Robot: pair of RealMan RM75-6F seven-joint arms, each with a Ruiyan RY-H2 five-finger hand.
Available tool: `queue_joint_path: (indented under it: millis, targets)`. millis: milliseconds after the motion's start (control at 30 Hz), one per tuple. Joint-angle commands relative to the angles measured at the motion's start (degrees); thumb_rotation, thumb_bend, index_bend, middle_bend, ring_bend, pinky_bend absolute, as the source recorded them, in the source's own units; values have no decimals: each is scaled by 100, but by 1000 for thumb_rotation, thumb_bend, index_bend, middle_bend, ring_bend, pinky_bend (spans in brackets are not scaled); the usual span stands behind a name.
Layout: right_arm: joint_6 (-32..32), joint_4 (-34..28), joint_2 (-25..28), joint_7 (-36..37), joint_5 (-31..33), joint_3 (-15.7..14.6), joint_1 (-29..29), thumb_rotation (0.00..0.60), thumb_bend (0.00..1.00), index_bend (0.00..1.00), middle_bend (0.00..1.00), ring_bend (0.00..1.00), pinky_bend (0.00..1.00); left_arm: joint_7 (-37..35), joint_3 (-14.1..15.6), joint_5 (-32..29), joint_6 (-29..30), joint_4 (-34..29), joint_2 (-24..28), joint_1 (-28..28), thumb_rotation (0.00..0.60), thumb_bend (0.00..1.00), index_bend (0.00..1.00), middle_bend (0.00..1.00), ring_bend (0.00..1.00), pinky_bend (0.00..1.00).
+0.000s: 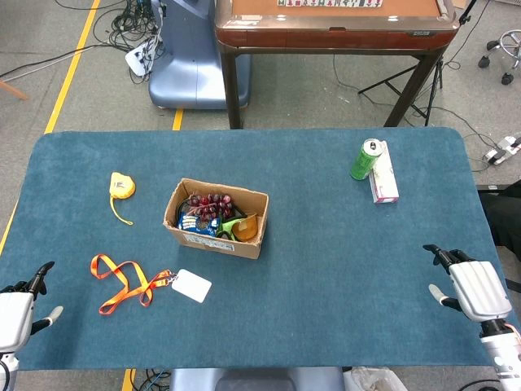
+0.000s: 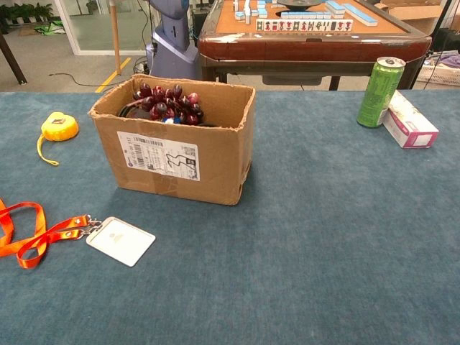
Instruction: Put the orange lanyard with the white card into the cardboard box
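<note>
My left hand [image 1: 18,314] hovers empty, fingers spread, orange lanyard [image 1: 122,283] just ahead; grab only strap and the white card [image 1: 191,285] may snag the cardboard box [image 1: 252,236] rim.

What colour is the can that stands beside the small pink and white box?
The can is green with a silver top; the chest view shows it best.

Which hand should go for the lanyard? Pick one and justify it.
Left. The left hand rests open at the table's near left corner, close beside the orange lanyard. The right hand sits at the far right edge, with the cardboard box between.
</note>
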Motion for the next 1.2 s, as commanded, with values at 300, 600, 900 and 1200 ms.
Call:
queue_joint_path:
  millis: [300, 600, 900, 1200]
  targets:
    - [74, -8, 35, 61, 6, 12, -26, 600, 247, 222, 424, 349, 664, 7, 4, 7, -45, 1, -13, -21, 600, 94, 196, 553, 577, 668]
    - [69, -9, 58, 90, -3, 10, -18, 600, 247, 222, 424, 349, 664, -37, 46, 19, -118, 11, -34, -34, 600, 93, 239, 551, 571, 807]
    - [282, -32, 123, 195, -24, 19, -127, 600, 246, 223, 424, 348, 663, -551, 232, 213, -369, -216, 92, -145, 600, 92, 328, 234, 239, 441]
    - [372, -37, 152, 259, -13, 39, -179, 600, 246, 223, 424, 348, 663, -688, 322, 253, -687, -530, 183, -289, 600, 92, 327, 12, 0, 156]
